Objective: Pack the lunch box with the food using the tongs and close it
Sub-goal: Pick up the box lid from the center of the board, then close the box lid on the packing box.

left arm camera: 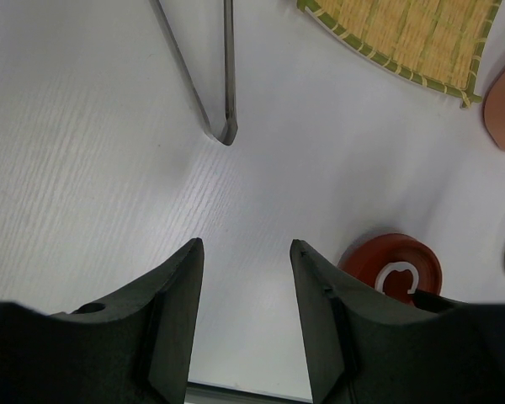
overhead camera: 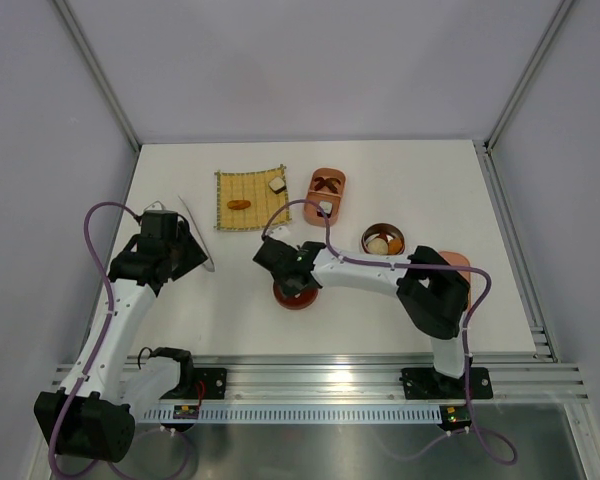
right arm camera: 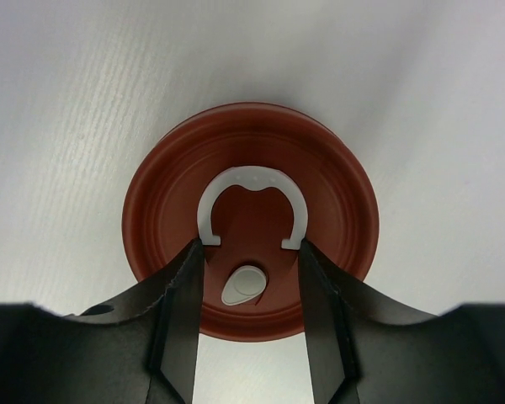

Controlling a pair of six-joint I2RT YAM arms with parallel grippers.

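The slim white tongs [overhead camera: 196, 232] lie on the table left of the yellow mat, and their joined end [left arm camera: 229, 67] shows ahead of my left gripper [left arm camera: 246, 244]. That gripper [overhead camera: 192, 256] hovers open and holds nothing. Food sits on the mat: a white-and-dark block [overhead camera: 277, 184] and an orange lump [overhead camera: 239, 204]. More pieces lie in the pink oval lunch box [overhead camera: 313, 195] and the round brown bowl [overhead camera: 401, 240]. My right gripper [right arm camera: 248, 244] is down on a round red lid [right arm camera: 168, 194], its fingertips pressed against the two ends of the lid's white horseshoe handle [right arm camera: 248, 178].
The yellow woven mat [overhead camera: 250, 215] lies at centre back, with the lunch box just right of it. A pale pink lid [overhead camera: 458, 262] lies partly under my right arm. The red lid [overhead camera: 298, 298] sits in front of the mat. Metal posts frame the table's back corners.
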